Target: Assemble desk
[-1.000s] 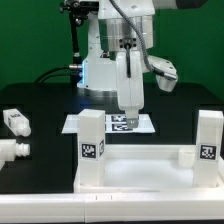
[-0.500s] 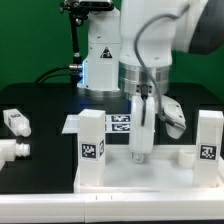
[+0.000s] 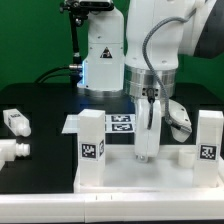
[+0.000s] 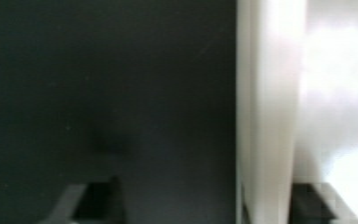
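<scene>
Reaching down from above, the robot arm (image 3: 150,60) has its gripper (image 3: 146,152) low at the back rim of the desk top (image 3: 130,178). The desk top is a big white tray that lies flat on the black table (image 3: 40,100), close to the camera. The gripper's fingers look like they touch the rim or sit just over it. They are not squeezing the rim, and I cannot tell if they are closing.

One white leg (image 3: 92,138) stands up at the side of the desk top on the exterior view's left. Another leg (image 3: 208,135) stands up at the exterior view's right. Each one shows a black-and-white square tag. I cannot tell if they are fixed in.

Two more legs lie on the table at the far left of the exterior view. One (image 3: 14,122) is farther back, and the other (image 3: 10,150) is nearer. Both are well apart from the gripper.

The marker board (image 3: 74,123) lies flat behind the desk top, at the foot of the robot.

The wrist view is blurry. It shows a white wall (image 4: 309,100) next to a dark area (image 4: 105,100).
</scene>
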`<action>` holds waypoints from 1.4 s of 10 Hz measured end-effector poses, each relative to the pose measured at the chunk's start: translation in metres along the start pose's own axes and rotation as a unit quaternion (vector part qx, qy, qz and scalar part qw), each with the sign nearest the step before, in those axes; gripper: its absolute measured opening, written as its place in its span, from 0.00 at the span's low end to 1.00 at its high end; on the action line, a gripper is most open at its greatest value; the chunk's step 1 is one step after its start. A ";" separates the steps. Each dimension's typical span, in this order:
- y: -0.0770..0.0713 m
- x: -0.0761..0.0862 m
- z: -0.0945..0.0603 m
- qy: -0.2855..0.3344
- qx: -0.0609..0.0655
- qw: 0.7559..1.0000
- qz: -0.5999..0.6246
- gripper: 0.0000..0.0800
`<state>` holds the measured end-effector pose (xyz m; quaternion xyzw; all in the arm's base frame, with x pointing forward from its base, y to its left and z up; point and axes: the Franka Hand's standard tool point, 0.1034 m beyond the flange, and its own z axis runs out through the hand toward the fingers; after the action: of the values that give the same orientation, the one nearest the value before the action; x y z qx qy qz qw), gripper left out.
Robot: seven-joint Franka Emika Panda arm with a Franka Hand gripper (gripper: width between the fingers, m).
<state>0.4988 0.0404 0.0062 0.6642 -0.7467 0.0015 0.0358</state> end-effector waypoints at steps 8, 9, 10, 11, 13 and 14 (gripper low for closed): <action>0.002 0.047 -0.009 0.031 0.035 0.967 -0.252 0.06; 0.004 0.056 -0.005 0.034 0.028 0.955 -0.294 0.06; 0.005 0.056 -0.003 0.036 0.025 0.947 -0.318 0.06; 0.006 0.058 -0.003 0.037 0.024 0.941 -0.336 0.06; 0.005 0.069 -0.005 0.037 0.014 0.904 -0.425 0.06; -0.007 0.081 -0.013 0.034 0.012 0.862 -0.505 0.06</action>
<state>0.4967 -0.0405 0.0232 0.9502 -0.3075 0.0152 0.0490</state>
